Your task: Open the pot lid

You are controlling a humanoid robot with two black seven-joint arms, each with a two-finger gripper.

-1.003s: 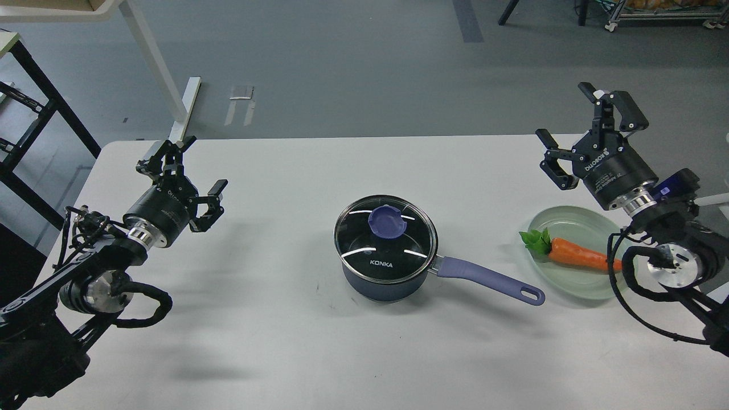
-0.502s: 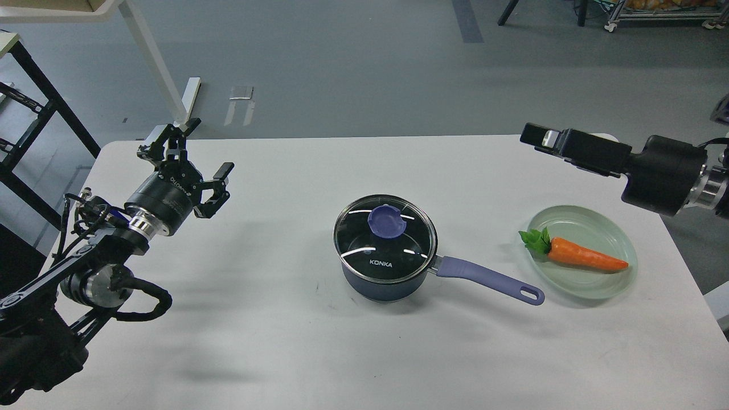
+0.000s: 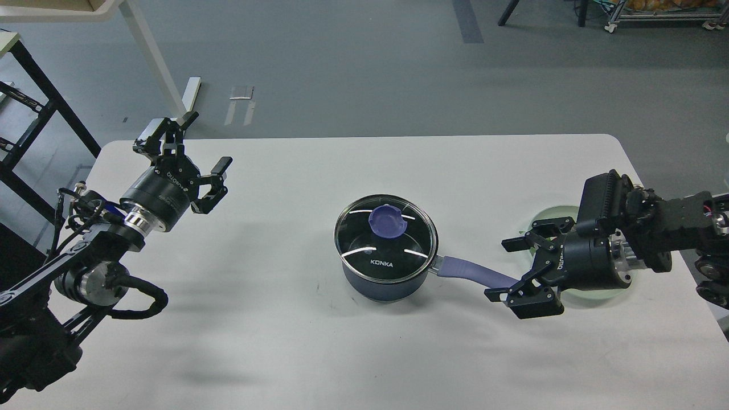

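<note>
The pot (image 3: 383,285) is a small dark blue saucepan in the middle of the white table. The pot lid (image 3: 386,237), clear glass with a steel rim, a blue-purple knob and white "KONKA" lettering, sits on it. The lavender-blue handle (image 3: 467,270) points right. My right gripper (image 3: 507,272) is open, low over the table, with its fingers on either side of the handle's far end, which it hides. My left gripper (image 3: 191,145) is open and empty, raised over the table's far left, well away from the pot.
A pale green plate (image 3: 547,216) lies at the right, mostly hidden behind my right gripper and wrist; the carrot on it is hidden. The table's far edge (image 3: 364,136) runs behind the pot. A black frame (image 3: 34,114) stands off the table's left.
My right arm has swung down from high at the back right to table level at the pot handle's end, covering the plate and carrot. My left gripper has crept slightly up and back.
</note>
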